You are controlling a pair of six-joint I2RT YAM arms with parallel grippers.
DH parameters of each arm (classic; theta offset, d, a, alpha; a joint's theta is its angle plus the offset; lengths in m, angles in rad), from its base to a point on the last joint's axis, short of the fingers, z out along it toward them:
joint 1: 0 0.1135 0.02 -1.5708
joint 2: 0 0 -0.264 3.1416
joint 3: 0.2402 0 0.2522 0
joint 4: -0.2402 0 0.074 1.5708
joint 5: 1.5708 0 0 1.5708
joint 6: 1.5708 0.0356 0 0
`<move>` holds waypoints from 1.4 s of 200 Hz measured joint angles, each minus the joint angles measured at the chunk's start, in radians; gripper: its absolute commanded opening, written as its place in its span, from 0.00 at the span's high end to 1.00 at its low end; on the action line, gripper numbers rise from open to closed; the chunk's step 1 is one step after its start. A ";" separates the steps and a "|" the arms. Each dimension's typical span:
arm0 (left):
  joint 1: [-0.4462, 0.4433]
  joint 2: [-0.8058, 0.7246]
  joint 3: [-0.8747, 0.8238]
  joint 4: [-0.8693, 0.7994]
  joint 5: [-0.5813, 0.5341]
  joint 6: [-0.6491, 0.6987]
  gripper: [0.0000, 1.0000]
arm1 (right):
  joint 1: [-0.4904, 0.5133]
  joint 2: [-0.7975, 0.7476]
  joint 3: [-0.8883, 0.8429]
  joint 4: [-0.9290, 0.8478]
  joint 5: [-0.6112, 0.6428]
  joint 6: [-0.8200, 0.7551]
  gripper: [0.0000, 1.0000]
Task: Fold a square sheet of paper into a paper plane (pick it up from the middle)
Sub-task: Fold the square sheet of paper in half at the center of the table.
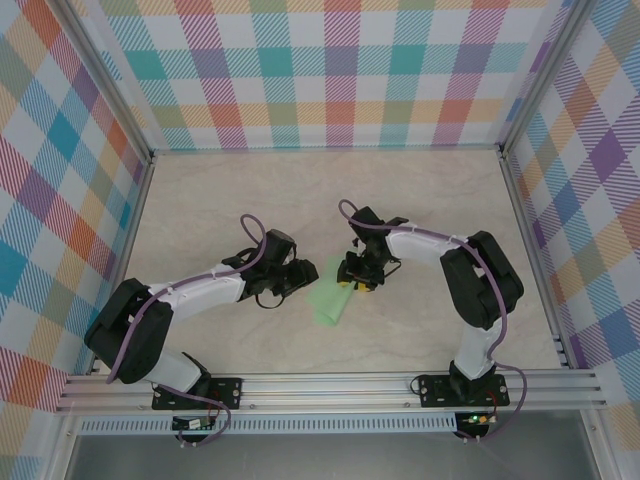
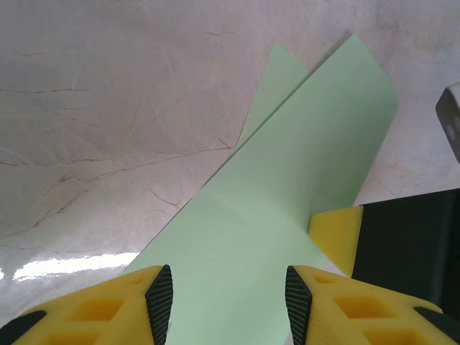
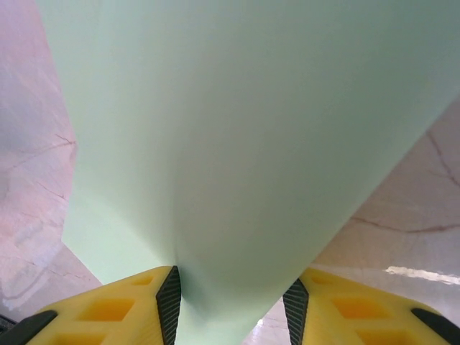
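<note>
The square sheet of paper (image 1: 328, 300), pale mint green, lies folded over into a long slanted band on the table between my two grippers. In the left wrist view the paper (image 2: 287, 180) shows a straight fold edge with a second layer peeking out behind it. My left gripper (image 2: 230, 291) (image 1: 303, 277) hovers open over the band's near end, its pads clear of the paper. My right gripper (image 3: 231, 298) (image 1: 357, 284) is partly closed, with the paper (image 3: 237, 144) bulging up between its fingers. One yellow right finger (image 2: 336, 237) rests at the paper's edge. A paper plane is out of view.
The marble-patterned table (image 1: 300, 190) is ringed by checked walls (image 1: 320, 70) at the back and both sides. An aluminium rail (image 1: 330, 385) with both arm bases runs along the near edge. The right arm's black body (image 2: 410, 244) stands close beside my left gripper.
</note>
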 measured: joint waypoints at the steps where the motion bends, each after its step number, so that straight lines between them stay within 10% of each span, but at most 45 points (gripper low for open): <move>1: 0.000 0.000 0.000 0.000 0.000 0.000 0.52 | 0.000 0.000 0.000 0.000 0.000 0.000 0.57; 138: 0.012 0.000 -0.006 0.000 0.001 0.000 0.52 | 0.000 0.089 0.156 -0.078 -0.024 -0.340 0.53; 214: 0.012 0.003 -0.020 0.010 0.008 -0.002 0.41 | -0.001 -0.008 0.016 -0.041 -0.038 -0.302 0.50; 280: 0.011 0.021 -0.044 0.096 0.063 -0.010 0.55 | -0.021 -0.035 -0.009 0.033 -0.047 -0.219 0.52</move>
